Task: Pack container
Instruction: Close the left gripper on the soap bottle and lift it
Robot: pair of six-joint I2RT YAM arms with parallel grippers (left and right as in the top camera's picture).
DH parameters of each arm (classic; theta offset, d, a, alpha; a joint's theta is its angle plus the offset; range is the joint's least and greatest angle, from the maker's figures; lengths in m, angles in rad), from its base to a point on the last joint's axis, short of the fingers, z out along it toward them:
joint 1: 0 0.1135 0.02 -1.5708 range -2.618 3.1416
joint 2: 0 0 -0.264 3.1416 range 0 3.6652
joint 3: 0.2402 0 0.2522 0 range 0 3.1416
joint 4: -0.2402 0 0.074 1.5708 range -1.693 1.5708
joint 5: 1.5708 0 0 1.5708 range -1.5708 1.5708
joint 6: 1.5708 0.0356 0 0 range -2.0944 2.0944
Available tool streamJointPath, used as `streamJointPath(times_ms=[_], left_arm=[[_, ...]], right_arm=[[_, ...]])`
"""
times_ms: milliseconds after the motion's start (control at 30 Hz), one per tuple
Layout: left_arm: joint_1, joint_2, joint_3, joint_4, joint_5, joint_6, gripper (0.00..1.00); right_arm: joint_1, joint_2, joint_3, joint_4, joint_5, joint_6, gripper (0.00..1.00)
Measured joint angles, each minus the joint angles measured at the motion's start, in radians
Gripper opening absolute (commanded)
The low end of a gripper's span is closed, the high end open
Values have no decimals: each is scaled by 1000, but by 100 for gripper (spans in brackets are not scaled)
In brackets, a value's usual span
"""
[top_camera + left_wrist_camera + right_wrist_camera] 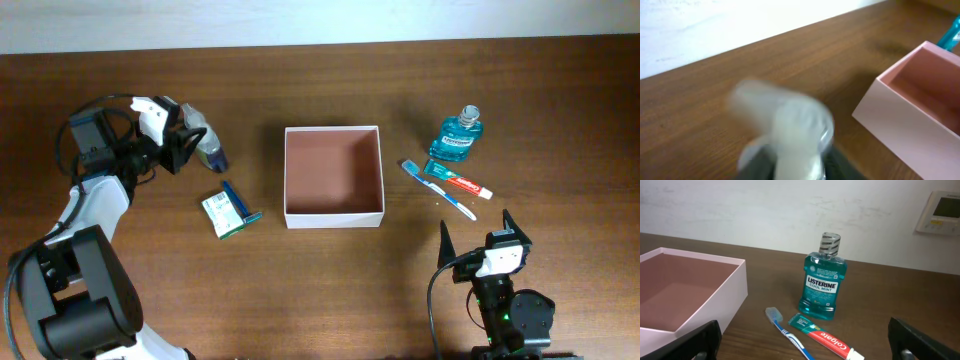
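Overall, a brown wooden worktop [320, 300] carries every item, with one arm at each lower corner of the overhead view. Near the middle sits the container [335, 220], a square, shallow box with white walls. It stands open-topped, and its reddish-brown floor shows uncovered from wall to wall. All the toiletries lie outside it.

The left pincer [192, 143], well to the container's left, is closed on a small bottle [212, 153]. The right pincer [476, 232] is near the front edge, to the right of the container. It is spread wide and holds nothing; in the right wrist view its fingers [705, 340] stand at the two bottom corners.

Right of the container stands a teal mouthwash bottle [460, 138], upright and capped, with liquid up to its shoulder. Left of the container, in front of the left pincer, lies a green-and-white carton [223, 214], closed and flat on the worktop. A slim blue item [236, 200] rests along its right edge.

Just in front of the mouthwash bottle lies a toothpaste tube [458, 180] in red, white and green, capped. A blue-and-white toothbrush [438, 190] lies beside the tube on the container's side, with its head toward the back.

The small bottle has a pale cap end and a blue body. In the left wrist view it is only a pale blur, so what it holds cannot be told.
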Motion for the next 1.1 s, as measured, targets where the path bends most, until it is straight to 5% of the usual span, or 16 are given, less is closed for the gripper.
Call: streamJointPath(times_ms=[567,633,833,867,1100], left_arm=[[0,1,-1,-3,13,-3,25],[0,1,-1,-19,-2,-3,51],[0,2,-1,-62,-35,-6,59],[0,2,-1,-63,-37,-12,82],[30,0,-1,-64,-39,-188,87]], right_arm=[[0,0,0,0,0,0,99],[0,0,0,0,0,0,98],[0,0,0,0,0,0,99],[0,0,0,0,0,1,99],[0,0,0,0,0,0,99]])
